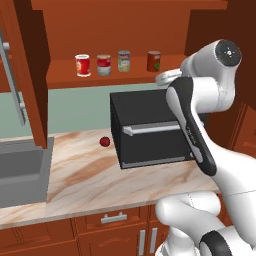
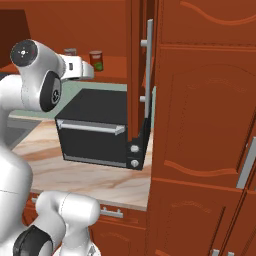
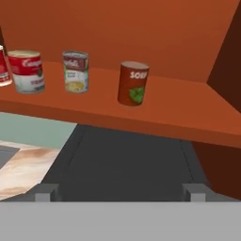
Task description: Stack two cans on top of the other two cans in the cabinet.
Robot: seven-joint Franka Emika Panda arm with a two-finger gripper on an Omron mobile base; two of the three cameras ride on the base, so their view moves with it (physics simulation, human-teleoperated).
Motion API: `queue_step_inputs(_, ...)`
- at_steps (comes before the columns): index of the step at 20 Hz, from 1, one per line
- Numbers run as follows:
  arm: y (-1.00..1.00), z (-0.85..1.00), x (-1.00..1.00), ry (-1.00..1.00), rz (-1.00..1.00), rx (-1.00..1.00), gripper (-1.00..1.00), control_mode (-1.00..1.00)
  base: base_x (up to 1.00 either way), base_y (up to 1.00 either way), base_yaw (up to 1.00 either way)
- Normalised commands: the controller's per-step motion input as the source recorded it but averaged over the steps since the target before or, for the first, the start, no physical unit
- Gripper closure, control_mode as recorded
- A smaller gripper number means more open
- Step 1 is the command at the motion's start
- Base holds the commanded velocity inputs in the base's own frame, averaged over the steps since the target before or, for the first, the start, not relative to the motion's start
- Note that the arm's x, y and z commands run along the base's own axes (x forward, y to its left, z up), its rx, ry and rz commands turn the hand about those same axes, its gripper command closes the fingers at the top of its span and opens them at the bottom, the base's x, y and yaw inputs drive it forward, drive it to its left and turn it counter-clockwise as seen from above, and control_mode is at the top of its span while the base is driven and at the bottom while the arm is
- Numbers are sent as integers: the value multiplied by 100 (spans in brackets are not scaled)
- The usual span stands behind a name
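You see all four cans standing upright in one row on the shelf of the cabinet, each apart from the next, so nothing is stacked yet. The dark red-brown can is nearest the shelf's right end. Your gripper faces it with fingers wide apart and empty, probably to approach it. Below is a black oven on the marble bench.

The dark red-brown can reads "SOUP"

Four upright cans in a row on the open cabinet shelf, none stacked, dark red-brown can rightmost.
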Motion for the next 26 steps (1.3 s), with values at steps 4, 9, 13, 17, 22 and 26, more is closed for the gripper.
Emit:
queue_step_inputs(4,-1,13,20,-15,0,0,-100,-100,0,0,0)
queue_step_inputs(9,0,9,26,-9,0,0,-100,-100,0,0,0)
queue_step_inputs(13,0,9,30,0,-1,0,-100,-100,0,0,0)
queue_step_inputs(17,0,9,27,2,-2,0,-100,-100,0,0,0)
queue_step_inputs(22,-2,1,27,3,0,0,-100,-100,0,0,0)
queue_step_inputs(26,-6,0,27,1,0,5,-100,-100,0,0,0)
